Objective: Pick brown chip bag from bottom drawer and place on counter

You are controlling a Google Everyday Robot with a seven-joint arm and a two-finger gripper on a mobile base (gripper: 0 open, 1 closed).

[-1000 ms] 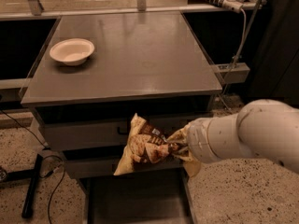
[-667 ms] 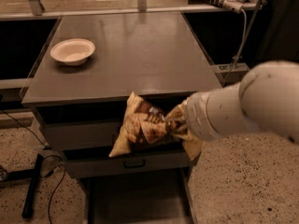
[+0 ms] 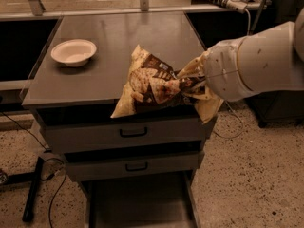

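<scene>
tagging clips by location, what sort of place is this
Probably a robot lab or workshop: grey metal drawer cabinet, black cables on speckled floor. The gripper, at the grey counter's front right, holds a crinkly dark brown chip bag.

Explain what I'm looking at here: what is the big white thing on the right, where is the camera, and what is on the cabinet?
The big white shape is a robot's arm, reaching in from the right. Its end effector, the two-finger grasping part at the arm's tip, is clamped on the right end of a brown chip bag, held up at the front edge of the counter. There is one camera, looking down at the cabinet from the front. A white bowl sits on the counter at back left. Below, two upper drawers are closed and the bottom drawer stands open.
</scene>
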